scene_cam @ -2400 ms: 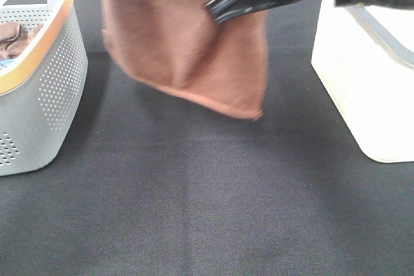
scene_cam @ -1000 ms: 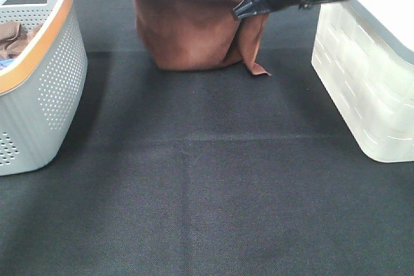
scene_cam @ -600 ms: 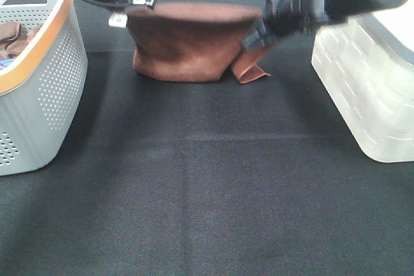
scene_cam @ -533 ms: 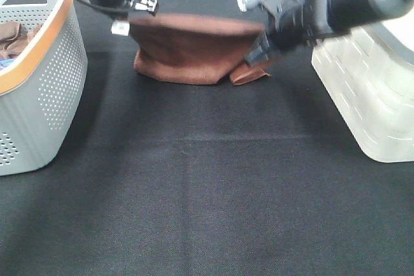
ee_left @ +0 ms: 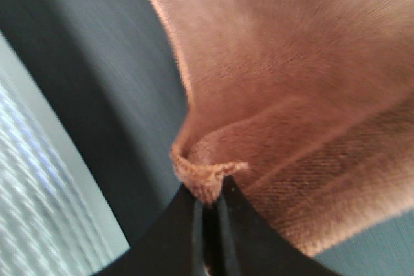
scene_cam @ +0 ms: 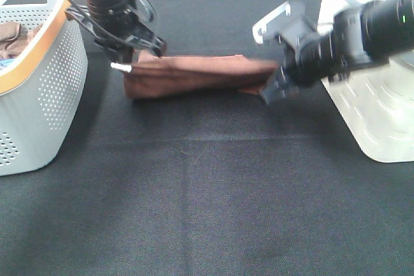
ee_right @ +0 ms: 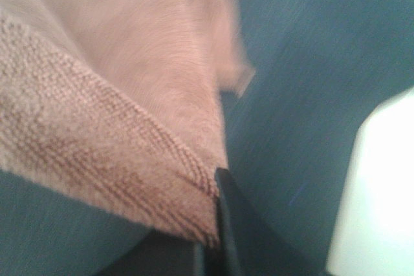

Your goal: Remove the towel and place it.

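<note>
While both arms hold it low, the black cloth-covered table is taking the reddish-brown terry towel, so this looks like the laying-down step. The towel still hangs between the two grippers, its far part just reaching the table toward twelve o'clock, between the grey perforated plastic basket with an orange rim at nine o'clock and the white woven-pattern plastic bin at three o'clock. The left end effector is pinched tight on one corner, the right end effector clamped on the opposite hem. Next I'd expect both to let go and lift clear without dragging the cloth. Half a second ago the towel was draped higher and taller; now it is lower but still held up off the table, and both arms have come down.
</note>
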Controlling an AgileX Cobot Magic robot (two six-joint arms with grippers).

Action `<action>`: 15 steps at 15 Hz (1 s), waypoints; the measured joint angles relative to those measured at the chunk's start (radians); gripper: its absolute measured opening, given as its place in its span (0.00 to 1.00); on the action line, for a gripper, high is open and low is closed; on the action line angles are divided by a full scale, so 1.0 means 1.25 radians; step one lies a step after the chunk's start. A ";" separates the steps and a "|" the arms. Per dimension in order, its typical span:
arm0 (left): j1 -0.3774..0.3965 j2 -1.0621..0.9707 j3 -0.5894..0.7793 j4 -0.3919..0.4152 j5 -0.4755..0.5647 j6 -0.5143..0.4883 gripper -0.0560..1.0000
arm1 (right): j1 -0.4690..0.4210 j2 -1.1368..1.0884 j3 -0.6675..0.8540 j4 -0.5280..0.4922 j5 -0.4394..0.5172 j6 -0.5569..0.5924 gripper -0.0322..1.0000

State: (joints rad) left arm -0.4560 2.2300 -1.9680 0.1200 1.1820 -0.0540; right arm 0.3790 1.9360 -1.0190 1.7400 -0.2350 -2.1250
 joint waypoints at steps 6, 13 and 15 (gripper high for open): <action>-0.054 -0.015 0.010 0.000 0.016 0.000 0.06 | 0.000 -0.039 0.102 0.002 0.014 0.054 0.07; -0.094 -0.085 0.232 -0.030 0.022 0.000 0.06 | 0.000 -0.060 0.215 0.002 0.096 0.106 0.60; -0.098 -0.090 0.262 -0.035 0.022 -0.002 0.06 | 0.000 -0.081 0.237 0.002 0.097 0.135 0.68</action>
State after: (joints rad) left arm -0.5790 2.1180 -1.6410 0.0760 1.2090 -0.0560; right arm 0.3790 1.8350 -0.7230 1.7430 -0.1140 -1.9560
